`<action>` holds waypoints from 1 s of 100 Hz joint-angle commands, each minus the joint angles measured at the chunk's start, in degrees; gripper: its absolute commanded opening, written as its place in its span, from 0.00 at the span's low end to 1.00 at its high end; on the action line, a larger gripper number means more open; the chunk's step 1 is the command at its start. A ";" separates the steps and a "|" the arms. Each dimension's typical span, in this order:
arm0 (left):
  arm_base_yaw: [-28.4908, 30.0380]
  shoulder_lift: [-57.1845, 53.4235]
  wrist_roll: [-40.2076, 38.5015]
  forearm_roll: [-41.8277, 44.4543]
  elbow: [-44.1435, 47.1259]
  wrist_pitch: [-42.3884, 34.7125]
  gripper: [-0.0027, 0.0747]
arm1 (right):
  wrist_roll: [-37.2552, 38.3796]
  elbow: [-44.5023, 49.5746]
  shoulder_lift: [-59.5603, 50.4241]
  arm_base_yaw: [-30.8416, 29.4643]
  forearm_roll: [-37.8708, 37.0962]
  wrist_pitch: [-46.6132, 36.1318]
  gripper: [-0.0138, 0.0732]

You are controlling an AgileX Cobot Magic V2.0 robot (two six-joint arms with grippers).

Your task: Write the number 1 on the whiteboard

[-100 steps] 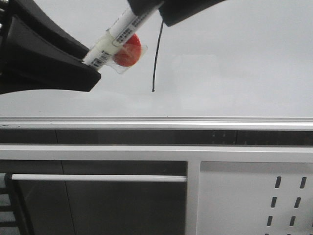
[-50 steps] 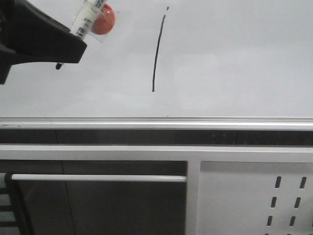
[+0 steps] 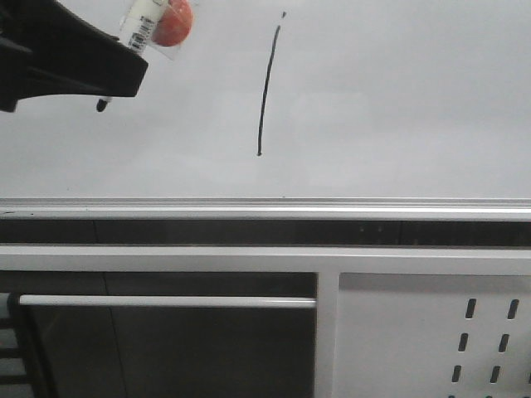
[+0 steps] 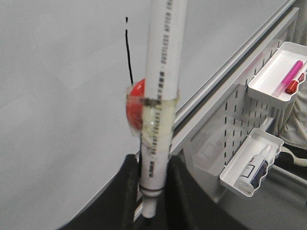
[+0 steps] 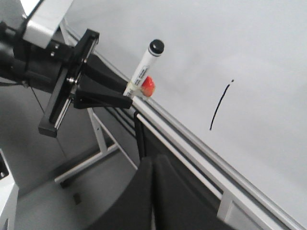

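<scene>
With the thin black stroke of the number 1 point(image 3: 265, 87) drawn on the glossy pale whiteboard point(image 3: 398, 108), the left gripper point(image 4: 149, 191), fingers clamping the white marker pen point(image 4: 158, 96), is hovering clear, seemingly finished; next likely retreat.

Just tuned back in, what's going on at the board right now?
The left gripper is shut on a white marker pen that has a red ball taped to it. In the front view the pen sits up and to the left of the number 1, its tip off the stroke. The stroke is drawn on the whiteboard, a thin near-vertical line with a small dot above it. The right gripper holds nothing and looks closed, well short of the board.
</scene>
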 commanded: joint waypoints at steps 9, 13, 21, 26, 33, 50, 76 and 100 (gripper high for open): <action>-0.44 -0.99 -0.15 -2.29 -1.98 2.05 0.01 | 11.29 5.57 -9.12 -1.33 -11.61 -7.85 0.10; -0.44 -0.99 -0.15 -2.29 -1.98 2.05 0.01 | 14.91 7.44 -11.15 -2.15 -16.12 -7.72 0.10; -0.44 -0.99 -0.15 -2.29 -1.98 1.74 0.01 | 21.25 10.76 -14.53 -4.25 -24.68 -6.00 0.10; -0.44 -0.99 -0.15 -2.29 -1.98 1.58 0.01 | 24.53 12.36 -16.69 -5.79 -28.68 -4.69 0.10; -0.44 -0.99 -0.15 -2.29 -1.98 1.44 0.01 | 26.26 14.28 -19.95 -8.01 -32.79 -3.42 0.10; -0.33 -0.99 -0.15 -2.29 -1.98 -0.34 0.01 | 26.26 18.06 -28.65 -14.09 -38.68 -3.43 0.10; -0.33 -0.99 -0.15 -2.14 -1.98 -0.10 0.01 | 26.26 19.42 -36.36 -17.35 -39.42 -0.50 0.10; -0.33 -0.99 1.20 -1.88 -1.98 -1.37 0.01 | 26.26 19.42 -36.31 -17.35 -39.29 -0.71 0.10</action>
